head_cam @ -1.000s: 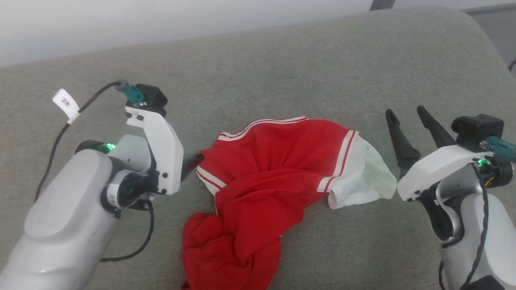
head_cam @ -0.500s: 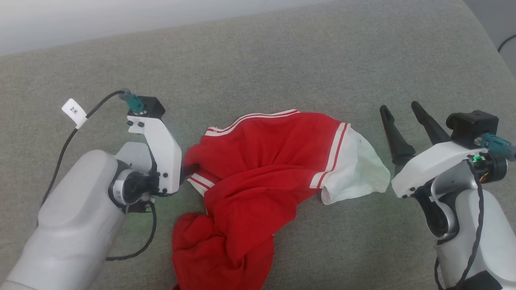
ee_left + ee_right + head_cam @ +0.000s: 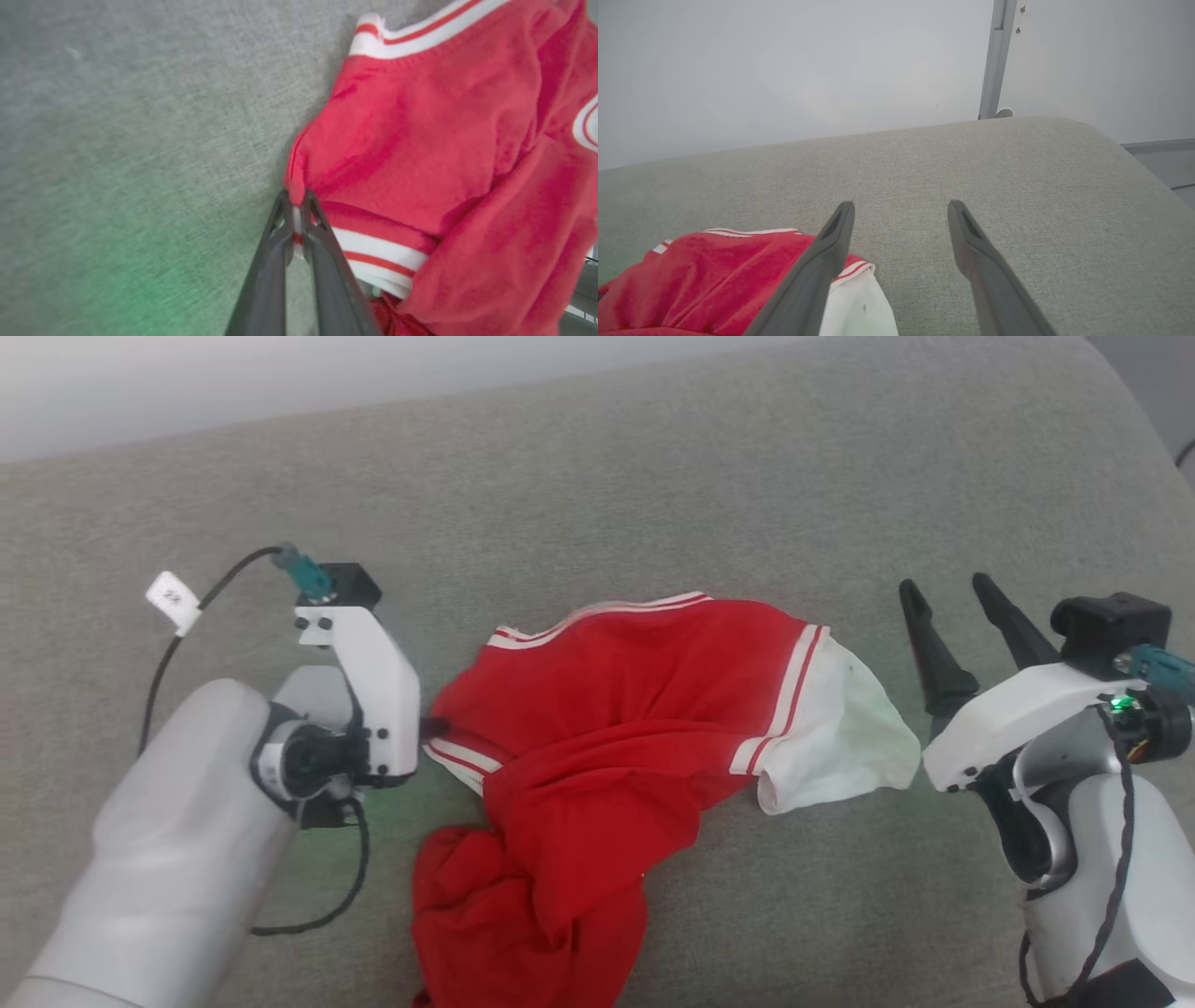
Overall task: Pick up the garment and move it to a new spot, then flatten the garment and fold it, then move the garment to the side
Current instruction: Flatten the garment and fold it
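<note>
Head view: a crumpled red shirt [image 3: 597,737] is lying in the middle of a grey couch cushion [image 3: 653,476], with one white sleeve [image 3: 840,737] spreading toward my right. My left gripper [image 3: 431,728] is pressing into the shirt's left edge. My right gripper [image 3: 946,586] is hovering just beside the white sleeve, fingers spread apart and holding nothing.

Left wrist view: my two dark fingers [image 3: 280,242] are pinching together on a fold of red cloth just above the striped trim [image 3: 373,247], with the cushion underneath.

Right wrist view: my right fingers [image 3: 971,242] are standing wide apart over bare cushion. The sleeve is lying near one finger; I cannot tell whether they are touching.

The cloth is looking light, soft and floppy, so I am expecting it to sag and bunch when lifted. The thicker striped seam is probably offering the firmest hold. A second hold at the far shoulder seam would likely be helping it hang flat.
</note>
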Robot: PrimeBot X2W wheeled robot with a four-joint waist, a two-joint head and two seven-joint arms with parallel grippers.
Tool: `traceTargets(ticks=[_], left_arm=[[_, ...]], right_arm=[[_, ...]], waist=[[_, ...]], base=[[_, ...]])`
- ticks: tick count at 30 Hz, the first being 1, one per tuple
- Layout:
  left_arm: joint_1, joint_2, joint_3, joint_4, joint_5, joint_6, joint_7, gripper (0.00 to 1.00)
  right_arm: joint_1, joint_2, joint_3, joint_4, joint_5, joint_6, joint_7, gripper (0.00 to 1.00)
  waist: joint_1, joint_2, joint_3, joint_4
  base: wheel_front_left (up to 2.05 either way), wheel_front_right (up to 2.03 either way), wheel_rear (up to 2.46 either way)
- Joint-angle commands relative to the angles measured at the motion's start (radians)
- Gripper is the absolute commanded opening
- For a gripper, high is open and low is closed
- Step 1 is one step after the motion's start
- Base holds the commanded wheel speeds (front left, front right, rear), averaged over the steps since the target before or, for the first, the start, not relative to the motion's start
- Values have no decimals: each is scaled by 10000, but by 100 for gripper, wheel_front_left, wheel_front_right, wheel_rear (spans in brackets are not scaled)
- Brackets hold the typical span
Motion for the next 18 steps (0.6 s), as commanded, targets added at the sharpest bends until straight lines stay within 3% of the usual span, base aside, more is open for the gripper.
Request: traceTargets(ticks=[1,18], left_arm=[[-15,307,77,97,75,110,-139,0],[369,2106,1234,-30,58,470,-1380,0]], right_arm=[[103,-39,-28,8,-103,1,29,100],[339,-137,-249,-81,-206,2,179,100]], waist=[[0,0,-105,176],[0,0,-659,1212]], base=[[0,0,0],[0,0,0]])
